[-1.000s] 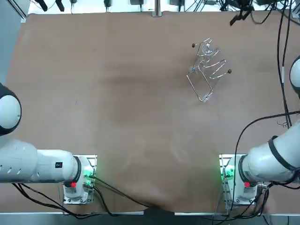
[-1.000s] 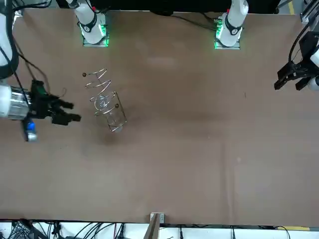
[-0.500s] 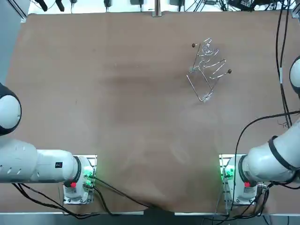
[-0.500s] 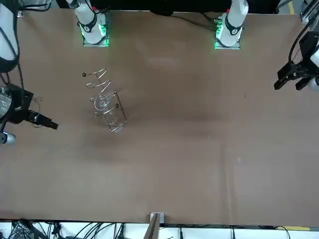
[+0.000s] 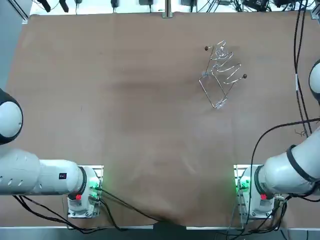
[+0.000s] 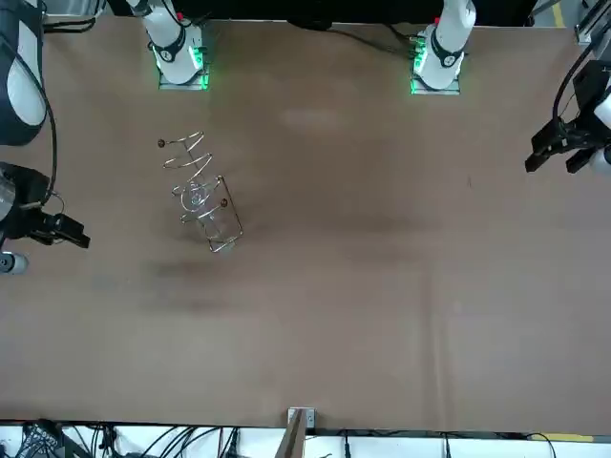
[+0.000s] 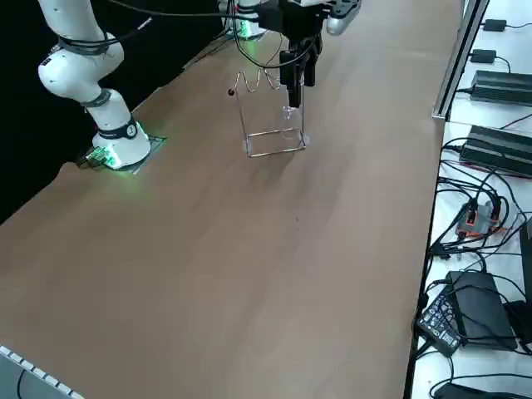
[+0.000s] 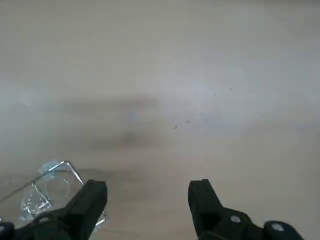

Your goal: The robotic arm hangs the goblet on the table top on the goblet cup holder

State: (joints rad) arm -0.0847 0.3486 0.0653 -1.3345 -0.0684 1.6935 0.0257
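Fingers (image 8: 92, 202) of the right gripper (image 8: 147, 200) stand apart with nothing between them. In the front view the gripper hangs over the table (image 5: 125, 100) near its edge on the robot's right. From there the goblet (image 6: 196, 197) lies toward the robot's left, well apart from the fingertips, and the wrist view catches it only past one finger. It is not on the table top. It appears to hang in the wire goblet cup holder (image 5: 227, 70), near one ball-tipped end of the zigzag rail, so I judge its stem to run up and down. The hanging looks done, so the next move likely needs only a clear path away from the rack.
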